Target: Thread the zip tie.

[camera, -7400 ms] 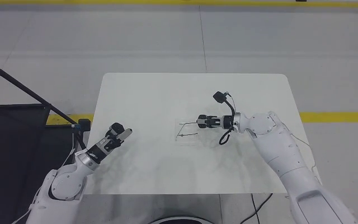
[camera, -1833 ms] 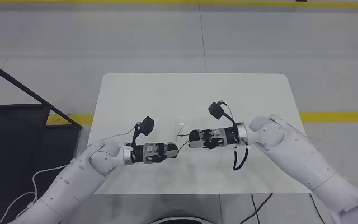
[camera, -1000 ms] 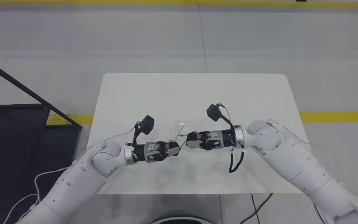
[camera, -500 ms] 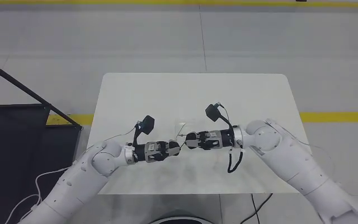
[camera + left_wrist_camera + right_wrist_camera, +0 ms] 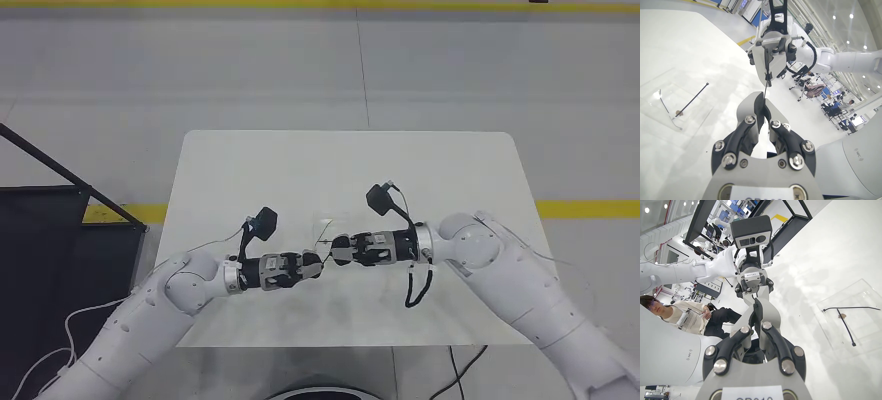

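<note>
Seen from above, two white robot arms meet tip to tip just below the centre of the frame, over a white rectangular surface point(image 5: 450, 170). Between them runs a thin black plastic zip tie point(image 5: 765, 89), held in the air above the surface.

The left gripper point(image 5: 762, 100) has its fingers clenched on the tie's strap. The right gripper point(image 5: 768, 76), pointing straight at it and just beside it, has its fingers pinched on the thin strap as well, the tie running between them.

Just beyond the two grippers, towards the middle of the surface, lies a clear plastic tray point(image 5: 694, 113). Two spare black zip ties point(image 5: 693, 99) rest in it, crossing each other.

Each gripper carries a small white label sticker point(image 5: 751, 274) with dark print on its base.
</note>
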Robot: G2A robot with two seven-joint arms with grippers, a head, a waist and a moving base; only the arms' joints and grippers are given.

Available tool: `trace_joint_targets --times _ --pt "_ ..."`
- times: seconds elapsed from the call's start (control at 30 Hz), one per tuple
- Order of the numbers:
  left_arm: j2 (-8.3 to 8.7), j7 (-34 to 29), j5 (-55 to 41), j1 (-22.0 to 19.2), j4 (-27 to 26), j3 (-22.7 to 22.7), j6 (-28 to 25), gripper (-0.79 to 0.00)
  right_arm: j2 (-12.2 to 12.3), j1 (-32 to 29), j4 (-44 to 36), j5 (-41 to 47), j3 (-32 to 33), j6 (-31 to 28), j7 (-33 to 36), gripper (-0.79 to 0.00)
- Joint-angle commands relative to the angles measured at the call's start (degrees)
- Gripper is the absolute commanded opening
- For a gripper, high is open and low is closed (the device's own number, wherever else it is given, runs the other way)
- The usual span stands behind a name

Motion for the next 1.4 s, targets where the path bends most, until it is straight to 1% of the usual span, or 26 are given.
trace_joint_targets --times 0.0,0.17,0.43,0.7,0.73,0.8,0.87,0.9,0.97,1.03,1.07,1.17,1.37 --pt "0.00 -0.15 0.19 0.10 0.09 -0.27 -0.01 0.000 -0.06 0.21 -0.06 -0.34 0.27 0.38 0.60 -0.785" --pt "0.22 -0.20 0.10 0.79 0.00 -1.68 -0.59 0.000 -0.13 1.22 -0.51 -0.83 0.88 2.14 4.24 -0.785" --pt "0.53 -1.28 0.56 2.04 -1.54 -3.21 -1.35 0.000 -0.47 3.14 -1.34 -2.01 1.32 3.79 9.44 -0.785" --pt "0.27 -2.06 -0.58 2.05 -2.17 -2.98 -1.10 0.000 -1.05 3.83 -2.18 -4.12 1.20 3.81 10.70 -0.785" --pt "0.21 -2.16 -0.71 1.97 -2.24 -2.85 -1.02 -0.037 -1.13 3.86 -2.26 -4.45 1.18 3.97 10.62 -0.785" --pt "0.07 -2.36 -0.71 1.81 -2.29 -2.60 -0.69 -0.058 -1.29 3.86 -2.44 -5.05 1.13 4.31 10.34 -0.785" --pt "-0.08 -2.60 -0.59 1.59 -2.31 -2.32 -0.35 -0.175 -1.44 3.81 -2.58 -5.55 1.10 4.54 10.12 -0.785" --pt "-0.16 -2.63 -0.58 1.50 -2.28 -2.20 -0.24 -0.212 -1.51 3.80 -2.60 -5.74 1.12 4.64 10.01 -0.785" --pt "-0.30 -2.81 -0.48 1.31 -2.19 -1.98 0.04 -0.259 -1.61 3.77 -2.63 -6.10 1.17 4.75 9.96 -0.785" --pt "-0.45 -2.86 -0.40 1.12 -2.08 -1.81 0.29 -0.345 -1.72 3.72 -2.68 -6.36 1.22 4.81 9.98 -0.785" --pt "-0.51 -2.94 -0.28 1.03 -2.04 -1.73 0.38 -0.372 -1.76 3.69 -2.68 -6.41 1.26 4.84 10.00 -0.785" --pt "-0.70 -2.87 0.14 0.81 -1.88 -1.63 0.83 -0.428 -1.89 3.65 -2.66 -6.72 1.38 5.06 10.14 -0.785" --pt "-0.99 -2.69 0.26 0.68 -1.64 -1.62 1.27 -0.437 -2.14 3.51 -2.75 -7.49 1.54 5.50 10.41 -0.785"
